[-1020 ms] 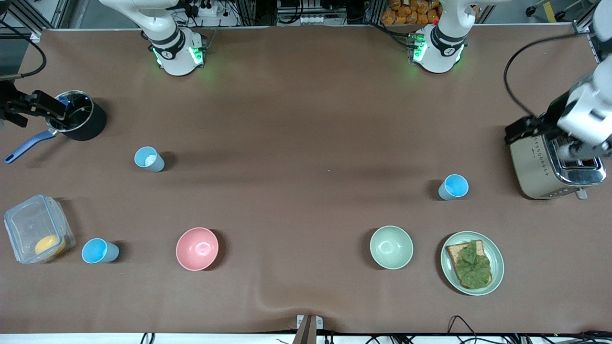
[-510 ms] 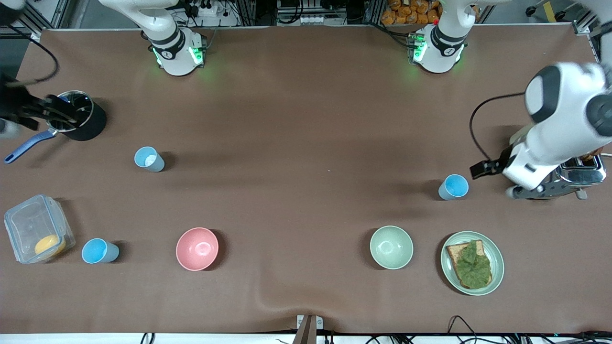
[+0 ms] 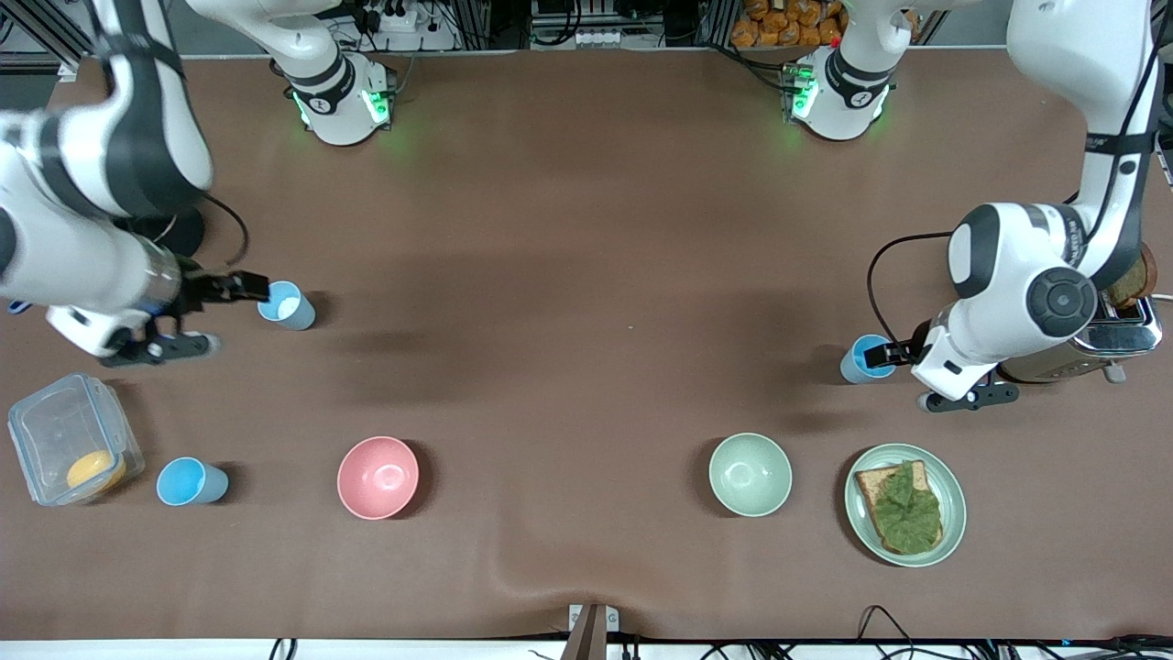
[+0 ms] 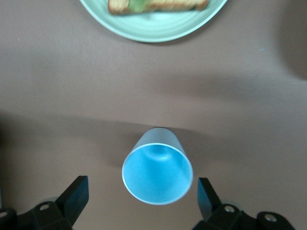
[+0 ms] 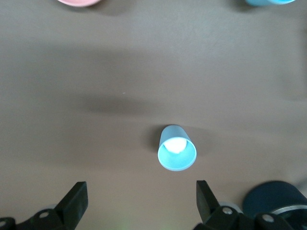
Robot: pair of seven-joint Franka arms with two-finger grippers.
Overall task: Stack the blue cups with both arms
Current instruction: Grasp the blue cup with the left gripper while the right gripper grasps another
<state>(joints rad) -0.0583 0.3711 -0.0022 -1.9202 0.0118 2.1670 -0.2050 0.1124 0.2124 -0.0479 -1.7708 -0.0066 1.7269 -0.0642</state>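
Three blue cups stand upright on the brown table. My right gripper (image 3: 240, 316) hangs open just short of one blue cup (image 3: 286, 305), toward the right arm's end. In the right wrist view that cup (image 5: 176, 148) lies ahead of the open gripper (image 5: 140, 191), not between the fingers. My left gripper (image 3: 905, 378) is open beside a second blue cup (image 3: 869, 357), toward the left arm's end. In the left wrist view this cup (image 4: 157, 172) sits between the spread fingers (image 4: 76, 194) of the gripper (image 4: 141, 187), untouched. The third blue cup (image 3: 188, 482) stands alone, nearer the front camera.
A pink bowl (image 3: 378, 477), a pale-green bowl (image 3: 750, 474) and a plate (image 3: 861, 524) with toast and lettuce sit nearer the camera. A toaster (image 3: 1054, 365) is under the left arm. A clear box (image 3: 64, 440) and a dark pot (image 3: 179, 234) are by the right arm.
Both arms have swung in from the table's ends. The right gripper came from over the pot to its cup. The left gripper came from the toaster to its cup. Both stayed open.
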